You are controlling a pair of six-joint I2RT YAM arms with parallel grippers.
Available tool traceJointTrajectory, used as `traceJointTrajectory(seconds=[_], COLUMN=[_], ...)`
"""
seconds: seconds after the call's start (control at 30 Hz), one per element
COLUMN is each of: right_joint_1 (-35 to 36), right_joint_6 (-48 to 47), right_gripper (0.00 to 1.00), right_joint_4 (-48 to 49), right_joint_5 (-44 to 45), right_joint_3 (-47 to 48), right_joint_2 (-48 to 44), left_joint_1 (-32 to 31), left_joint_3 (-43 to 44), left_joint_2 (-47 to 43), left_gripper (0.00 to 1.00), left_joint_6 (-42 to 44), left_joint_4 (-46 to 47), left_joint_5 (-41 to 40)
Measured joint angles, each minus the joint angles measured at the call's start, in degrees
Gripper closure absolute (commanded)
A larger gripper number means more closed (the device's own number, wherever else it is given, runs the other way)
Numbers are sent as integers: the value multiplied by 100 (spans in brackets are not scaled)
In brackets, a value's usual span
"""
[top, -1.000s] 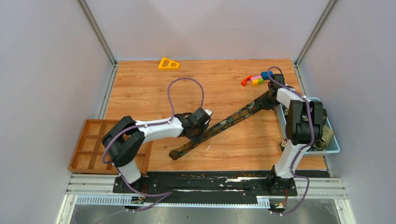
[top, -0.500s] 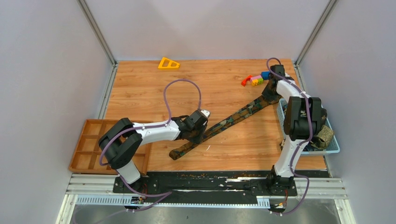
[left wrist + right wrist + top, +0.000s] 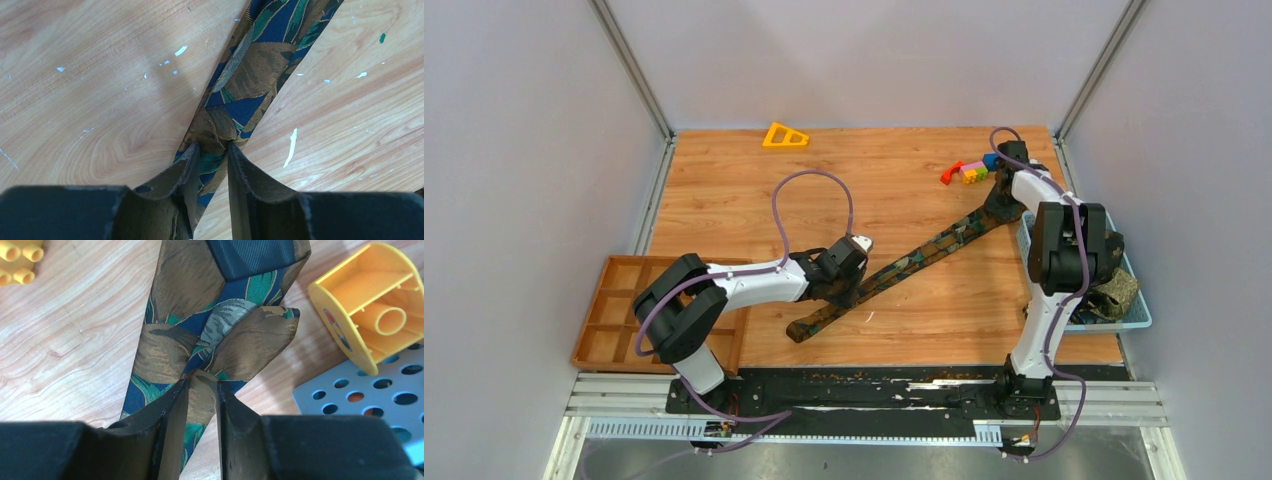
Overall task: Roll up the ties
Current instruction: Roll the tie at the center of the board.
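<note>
1. Around the long, dark necktie of mottled olive, gold and teal fabric (image 3: 245,75) close to its near end, your left claw (image 3: 210,150) is still part open and closing.
2. The tie lies straight and diagonal across the wooden counter (image 3: 724,190). I judge this the laying-out step, with rolling not yet begun.
3. At the far, wide end, your right claw (image 3: 201,382) is part open around a bunched fold. Flatten that first, then roll from one end.

Nothing readable in any of these shots, honestly. The closest thing was a tiny red-and-blue mark on the rim of the yellow toy block (image 3: 370,305), around 2 o'clock in the right wrist view, and it was too small to make out.
</note>
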Motion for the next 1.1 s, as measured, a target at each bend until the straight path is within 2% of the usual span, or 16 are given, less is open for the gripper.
traceJointTrajectory(seconds=[0.13, 0.5, 1.1], right_joint_1=[0, 0, 251], right_joint_6=[0, -70, -662], right_gripper=[77, 99, 99], right_joint_4=[13, 11, -372], right_joint_5=[28, 42, 313], right_joint_3=[66, 103, 997], right_joint_2=[181, 190, 479], left_joint_1=[0, 0, -2], left_joint_3=[-17, -39, -59], left_joint_2=[-7, -4, 17], left_gripper=[67, 67, 69], left_joint_6=[0, -2, -4], left_joint_4=[22, 129, 275], left_joint_5=[-2, 13, 46])
